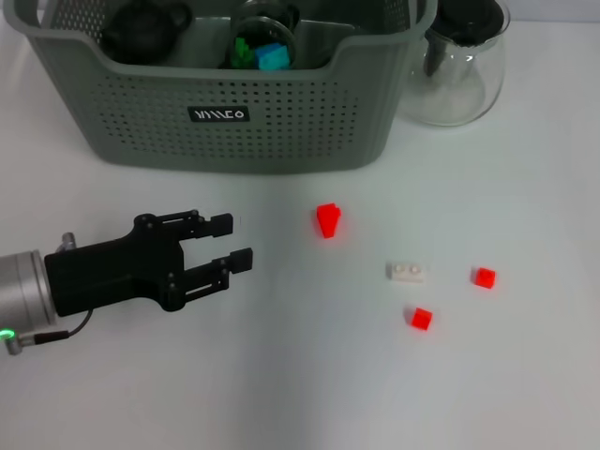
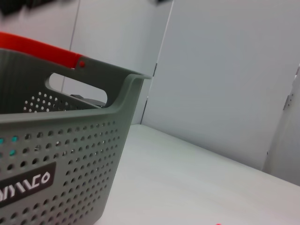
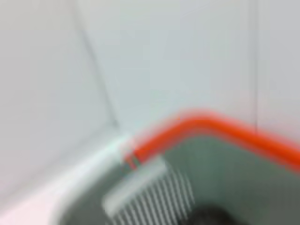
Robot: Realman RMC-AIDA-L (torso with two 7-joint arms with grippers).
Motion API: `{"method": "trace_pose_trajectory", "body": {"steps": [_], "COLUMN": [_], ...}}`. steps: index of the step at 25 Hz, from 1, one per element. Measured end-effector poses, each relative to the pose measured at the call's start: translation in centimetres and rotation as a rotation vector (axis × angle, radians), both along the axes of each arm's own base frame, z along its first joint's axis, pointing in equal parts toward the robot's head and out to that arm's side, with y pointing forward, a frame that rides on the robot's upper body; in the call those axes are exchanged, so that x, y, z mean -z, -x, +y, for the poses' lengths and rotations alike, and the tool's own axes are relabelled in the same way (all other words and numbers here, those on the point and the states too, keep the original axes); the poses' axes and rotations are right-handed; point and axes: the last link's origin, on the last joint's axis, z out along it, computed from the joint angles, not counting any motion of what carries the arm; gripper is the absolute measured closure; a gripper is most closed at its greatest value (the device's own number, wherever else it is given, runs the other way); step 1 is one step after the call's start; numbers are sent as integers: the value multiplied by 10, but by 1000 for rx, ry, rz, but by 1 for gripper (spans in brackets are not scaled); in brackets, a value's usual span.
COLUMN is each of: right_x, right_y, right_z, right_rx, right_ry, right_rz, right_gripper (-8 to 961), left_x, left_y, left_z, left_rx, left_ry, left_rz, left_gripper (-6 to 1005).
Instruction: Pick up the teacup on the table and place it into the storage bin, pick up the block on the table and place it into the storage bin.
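Left gripper low over the white table, black fingers parted and empty, aimed across the table toward the red blocks; arm reaching in level from the left edge, silver wrist cuff trailing behind the black body. In front of the storage bin and below its black label, well short of touching it. Just beyond the fingertips, nearest to the bin, a red wedge-shaped block; farther from the bin, a small white studded brick, a red block beside it and another red block farthest out. Inside the bin, a dark teapot-like shape, a glass teacup and green and blue pieces. Close against the bin's right end, a clear glass teapot with a black lid. Right gripper itself out of sight; its wrist camera above the bin's orange-edged rim.
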Motion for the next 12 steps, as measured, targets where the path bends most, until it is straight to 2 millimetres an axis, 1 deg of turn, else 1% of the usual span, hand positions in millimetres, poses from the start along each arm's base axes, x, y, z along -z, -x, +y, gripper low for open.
{"method": "trace_pose_trajectory", "body": {"steps": [2,4,6,7,9,12], "right_x": [-28,-63,-85,-90,-96,-101], "right_y": [-1,-11,-29,-40,-69,-119], "right_z": [-17,-44,-71,-84,-112,-149], "right_rx": [-75,-186,-268,-297,-326,-296], "right_ry": [10,-2,8,29,98,224], "right_rz": [144,272,305,295,236,158], "right_gripper": [428,428,429,429,429,428], "left_x": [0,0,0,0,-1,-1], "left_y": [0,0,0,0,-1,-2], "left_z": [0,0,0,1,2,4], "left_rx": [-1,-1,-1,-1,2,8], "left_ry": [1,1,1,0,0,0], "left_rz": [-1,-1,0,1,2,2], "left_gripper": [459,459,459,459,459,459]}}
